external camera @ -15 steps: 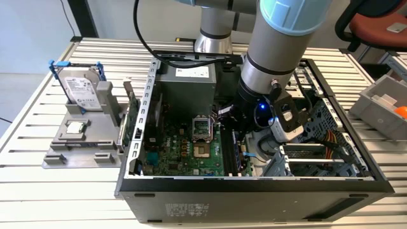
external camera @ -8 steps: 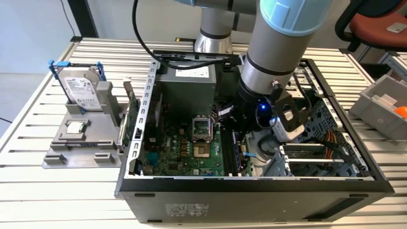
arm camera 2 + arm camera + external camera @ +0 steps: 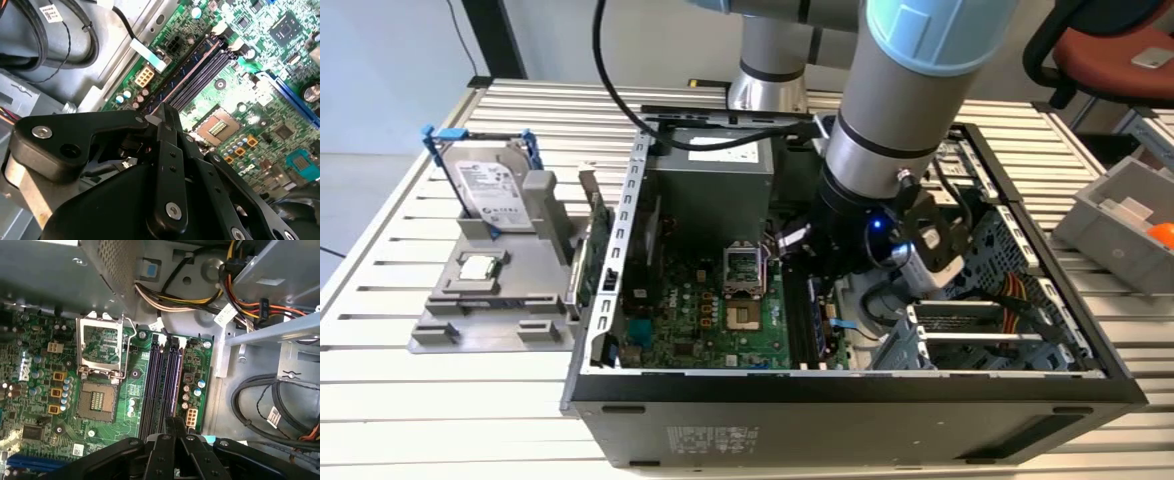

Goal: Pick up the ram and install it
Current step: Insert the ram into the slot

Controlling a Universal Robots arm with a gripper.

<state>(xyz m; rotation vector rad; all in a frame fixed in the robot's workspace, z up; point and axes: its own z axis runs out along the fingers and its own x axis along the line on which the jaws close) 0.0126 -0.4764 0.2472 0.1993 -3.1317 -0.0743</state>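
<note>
The ram (image 3: 182,72) is standing on its long edge in the bank of memory slots (image 3: 156,385) on the green motherboard (image 3: 112,437), just beside the open processor socket (image 3: 102,347). In both wrist views its near end is running in under my gripper (image 3: 174,424). My fingers (image 3: 167,150) are drawn almost fully together, and I am reading them as pinching the thin board by its two faces, though the contact itself is hiding beneath the fingertips.

I am judging the stick to be light and stiff but fragile. It is a narrow card that is not going to sag, yet it could crack or chip if I were twisting it or loading one end alone. The flat faces near the top edge are looking like the safest hold, clear of the contact edge, and gripping it there is keeping it upright in line with the slot.

Around this, my arm (image 3: 894,150) is reaching down into the open computer case (image 3: 854,385).
</note>
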